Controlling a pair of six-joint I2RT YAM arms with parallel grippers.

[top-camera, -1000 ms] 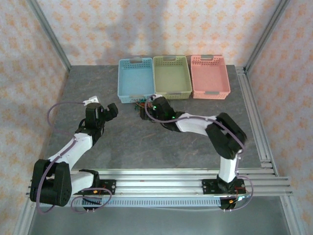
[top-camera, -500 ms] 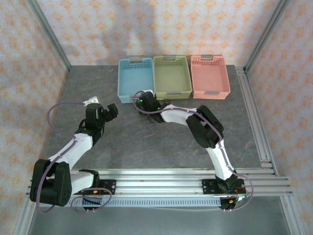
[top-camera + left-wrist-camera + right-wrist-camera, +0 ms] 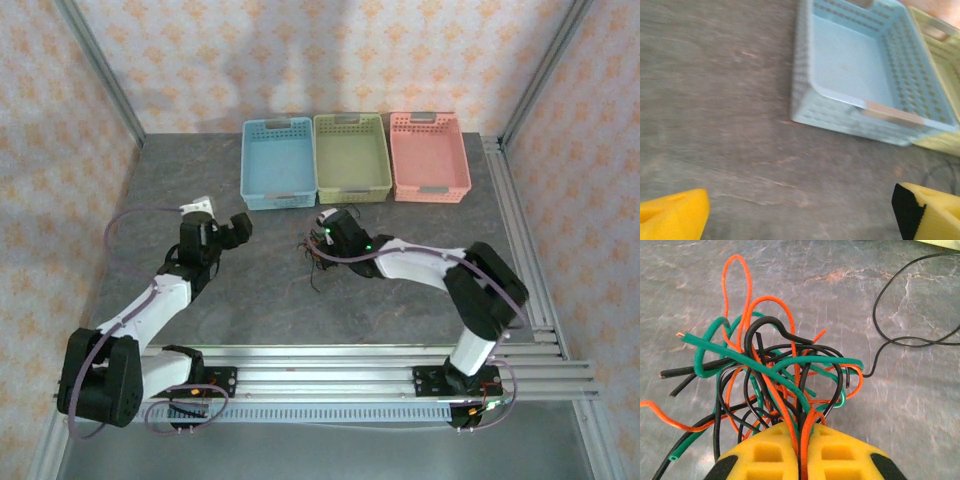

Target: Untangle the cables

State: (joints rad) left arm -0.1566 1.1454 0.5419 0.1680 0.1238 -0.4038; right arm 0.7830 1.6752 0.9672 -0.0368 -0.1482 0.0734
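Presently, the right end effector [image 3: 800, 432] is closed on strands of the cables [image 3: 810, 361], bunched on the bench [image 3: 250, 290] near the baskets [image 3: 280, 201], presumably anchoring the knot so the left end effector [image 3: 800, 215], jaws wide apart, can draw strands free.

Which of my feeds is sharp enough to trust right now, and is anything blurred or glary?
Right wrist view: sharp, each strand of the cables distinct. Left wrist view: smeared, the blue basket and its holes soft, the table grain streaky. Top external view: evenly lit, no harsh glare, but the cables are just a small dark clump.
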